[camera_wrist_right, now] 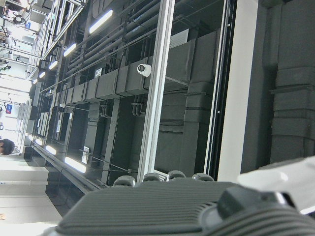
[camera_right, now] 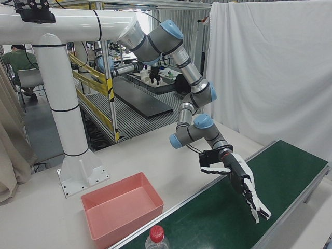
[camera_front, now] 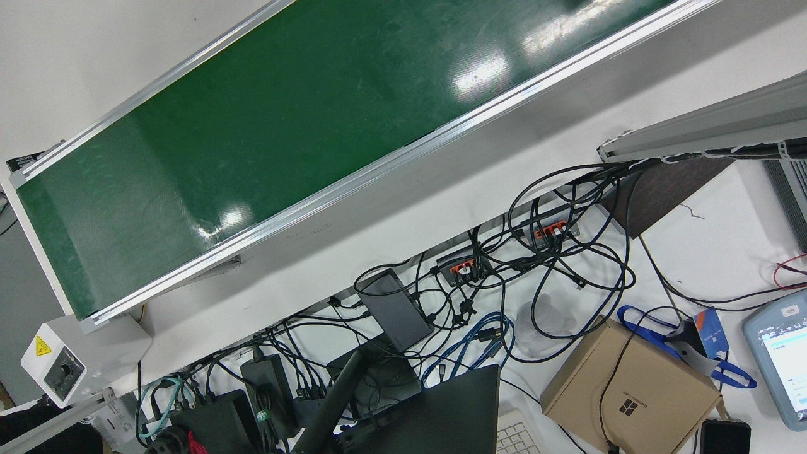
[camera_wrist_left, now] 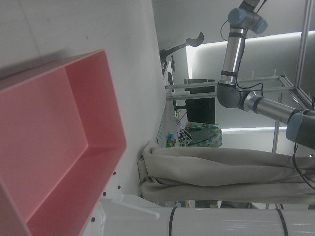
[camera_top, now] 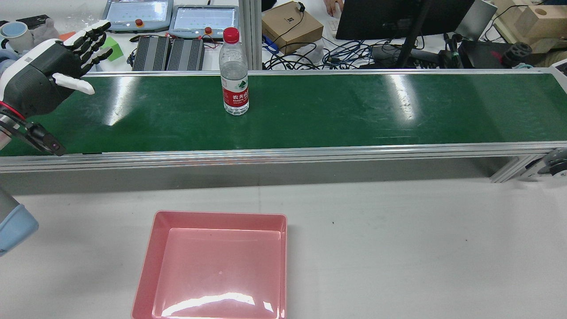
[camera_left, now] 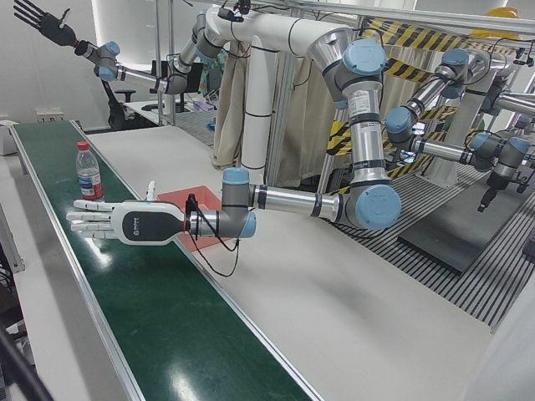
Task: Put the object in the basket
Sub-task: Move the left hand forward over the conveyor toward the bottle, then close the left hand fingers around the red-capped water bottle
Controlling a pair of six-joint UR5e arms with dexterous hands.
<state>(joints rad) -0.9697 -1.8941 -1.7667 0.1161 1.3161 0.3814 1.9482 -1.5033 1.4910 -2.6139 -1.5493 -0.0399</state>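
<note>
You get bright, even overhead light | white glare streaks on the green belt (camera_top: 336,110) and the pink basket (camera_top: 212,301) floor | soft shadows | right hand view dim, its foreground blurred.

Glossy green conveyor belt (camera_top: 354,110) in brushed aluminium rails, clear plastic water bottle (camera_top: 234,73), smooth shiny pink plastic basket (camera_top: 146,266), matt white tabletop (camera_top: 398,243).

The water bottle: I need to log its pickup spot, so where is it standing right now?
In the rear view the water bottle stands upright on the green conveyor belt, left of centre about midway across its width, right of the open left hand.
</note>
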